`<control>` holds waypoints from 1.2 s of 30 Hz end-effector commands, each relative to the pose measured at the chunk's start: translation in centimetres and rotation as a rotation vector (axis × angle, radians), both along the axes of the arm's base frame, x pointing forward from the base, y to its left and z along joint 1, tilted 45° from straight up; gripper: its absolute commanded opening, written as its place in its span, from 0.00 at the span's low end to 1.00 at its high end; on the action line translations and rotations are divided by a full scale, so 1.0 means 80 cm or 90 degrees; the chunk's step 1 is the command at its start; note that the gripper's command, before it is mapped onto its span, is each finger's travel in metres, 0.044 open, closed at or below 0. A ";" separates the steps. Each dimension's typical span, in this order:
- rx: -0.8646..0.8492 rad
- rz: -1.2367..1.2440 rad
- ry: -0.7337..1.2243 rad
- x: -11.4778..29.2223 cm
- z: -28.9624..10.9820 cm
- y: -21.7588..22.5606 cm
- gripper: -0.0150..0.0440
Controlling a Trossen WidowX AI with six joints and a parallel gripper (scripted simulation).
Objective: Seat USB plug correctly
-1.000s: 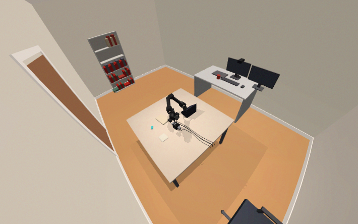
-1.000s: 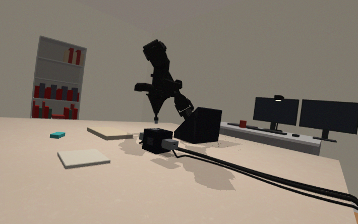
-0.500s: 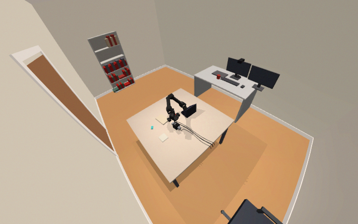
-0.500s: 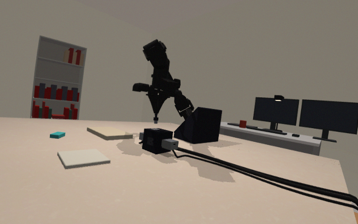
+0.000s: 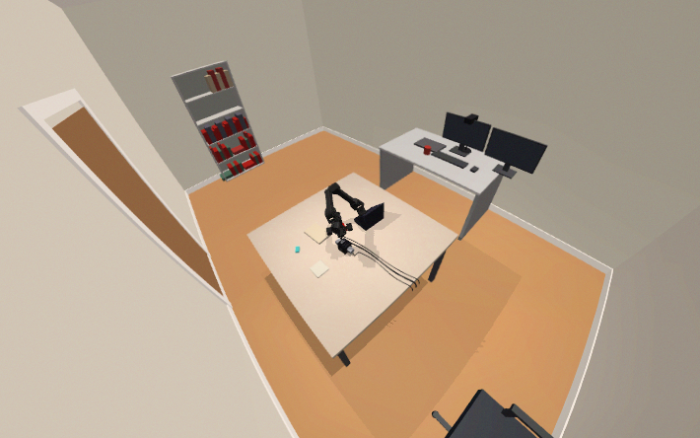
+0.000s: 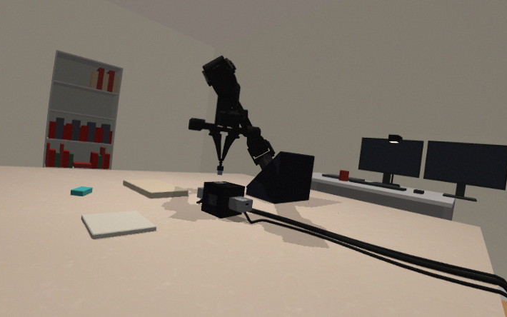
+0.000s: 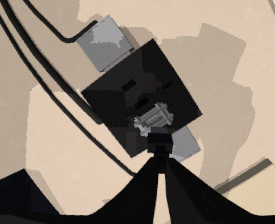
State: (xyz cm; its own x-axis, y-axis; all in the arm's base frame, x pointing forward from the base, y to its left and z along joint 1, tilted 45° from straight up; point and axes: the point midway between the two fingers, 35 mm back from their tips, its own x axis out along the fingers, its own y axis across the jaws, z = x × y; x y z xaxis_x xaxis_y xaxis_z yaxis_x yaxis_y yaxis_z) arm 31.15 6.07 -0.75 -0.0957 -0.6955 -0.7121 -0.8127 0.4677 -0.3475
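The power cube (image 5: 344, 247) (image 6: 218, 200) (image 7: 113, 95) is black and stands on the table (image 5: 364, 304) (image 6: 168, 271). My gripper (image 5: 341, 236) (image 6: 220, 162) (image 7: 161, 164) is shut on the small USB plug (image 6: 219, 169) (image 7: 160, 141). The plug has a dark body and a light metal tip that points down. It hangs upright above the cube's top, apart from it, in the exterior view. A metal socket frame (image 7: 155, 118) shows on the cube's top, just beyond the plug. The cube appears turned at an angle in the wrist view. The plug's key side cannot be told.
Grey plugs (image 6: 241, 203) (image 7: 105, 42) stick out of the cube's sides. Black cables (image 5: 383, 260) (image 6: 365, 243) run to the table edge. A dark wedge-shaped block (image 6: 287, 177), a beige slab (image 6: 155, 188), a pale slab (image 6: 118, 223) and a teal block (image 6: 81, 190) are also on the table.
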 end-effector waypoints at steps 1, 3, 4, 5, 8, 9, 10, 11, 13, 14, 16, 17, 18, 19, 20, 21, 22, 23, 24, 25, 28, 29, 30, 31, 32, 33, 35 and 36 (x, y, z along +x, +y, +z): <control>-0.006 -0.041 -0.040 0.000 0.000 0.000 0.25; -0.009 -0.065 -0.063 0.000 0.000 0.000 0.25; -0.011 -0.077 -0.074 0.000 0.000 0.000 0.25; -0.012 -0.089 -0.086 0.000 0.000 0.000 0.25; -0.017 -0.124 -0.121 0.000 0.000 0.000 0.25; -0.019 -0.136 -0.132 0.000 0.000 0.000 0.25; -0.020 -0.148 -0.144 0.000 0.000 0.000 0.25; -0.022 -0.160 -0.156 0.000 0.000 0.000 0.25; -0.025 -0.184 -0.179 0.000 0.000 0.000 0.25; -0.027 -0.196 -0.190 0.000 0.000 0.000 0.25; -0.030 -0.219 -0.214 0.000 0.000 0.000 0.25; -0.031 -0.231 -0.225 0.000 0.000 0.000 0.25; -0.033 -0.243 -0.237 0.000 0.000 0.000 0.25; -0.035 -0.255 -0.248 0.000 0.000 0.000 0.25; -0.036 -0.267 -0.260 0.000 0.000 0.000 0.25; -0.038 -0.279 -0.272 0.000 0.000 0.000 0.25; -0.040 -0.291 -0.283 0.000 0.000 0.000 0.25; -0.041 -0.302 -0.295 0.000 0.000 0.000 0.25; -0.043 -0.314 -0.306 0.000 0.000 0.000 0.25; -0.044 -0.326 -0.318 0.000 0.000 0.000 0.25; -0.049 -0.362 -0.353 0.000 0.000 0.000 0.25; -0.051 -0.374 -0.364 0.000 0.000 0.000 0.25; -0.052 -0.385 -0.376 0.000 0.000 0.000 0.25; -0.054 -0.397 -0.387 0.000 0.000 0.000 0.25; -0.056 -0.409 -0.399 0.000 0.000 0.000 0.25; -0.057 -0.421 -0.411 0.000 0.000 0.000 0.25; -0.060 -0.445 -0.434 0.000 0.000 0.000 0.25; -0.062 -0.457 -0.445 0.000 0.000 0.000 0.25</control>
State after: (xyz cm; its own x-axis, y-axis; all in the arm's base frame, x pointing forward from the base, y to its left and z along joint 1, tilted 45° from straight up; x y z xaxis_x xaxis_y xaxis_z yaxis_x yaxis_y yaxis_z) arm 31.14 6.06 -0.76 -0.0958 -0.6956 -0.7121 -0.0128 0.7162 -0.6978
